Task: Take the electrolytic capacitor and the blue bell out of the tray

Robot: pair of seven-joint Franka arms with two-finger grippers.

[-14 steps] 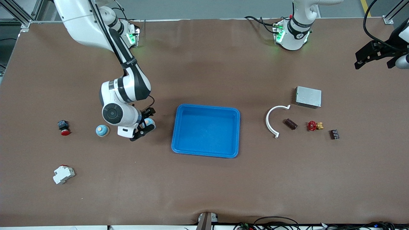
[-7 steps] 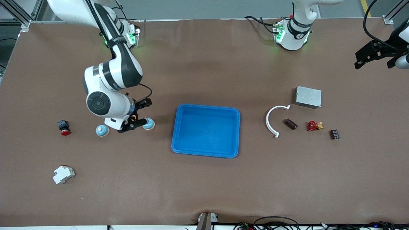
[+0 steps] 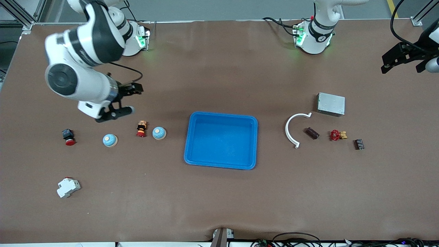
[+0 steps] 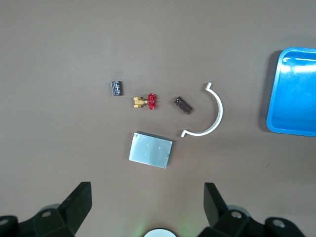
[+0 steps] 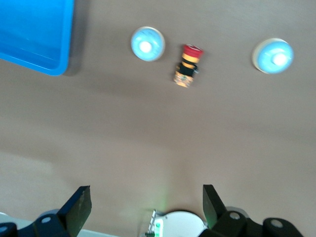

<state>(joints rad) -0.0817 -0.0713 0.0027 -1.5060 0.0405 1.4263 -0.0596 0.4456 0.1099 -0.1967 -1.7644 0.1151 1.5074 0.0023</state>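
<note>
On the table, tray: shallow bright-blue plastic tray (image 3: pixel 221 140) sits mid-table, nothing in it.
Capacitor: small dark brown cylinder (image 3: pixel 312 133) lies on the table toward the left arm's end, beside a white curved clip (image 3: pixel 292 130).
Bells: two blue dome bells (image 3: pixel 159 132) (image 3: pixel 110 140) rest on the table toward the right arm's end.
Right gripper (image 3: pixel 118 101): raised above the table near the bells, jaws apart, empty.
Left gripper (image 3: pixel 403 60): waits aloft at the left arm's end of the table, jaws apart, empty.
Progress: removal looks done; nothing left.

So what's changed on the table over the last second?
The right gripper, open and empty, has lifted off the dome-shaped blue bell beside the shallow bright-blue plastic tray and pulled back toward its base, uncovering a small red-capped push button. Bell, empty tray, dark cylindrical capacitor and the waiting open left gripper stayed put.
</note>
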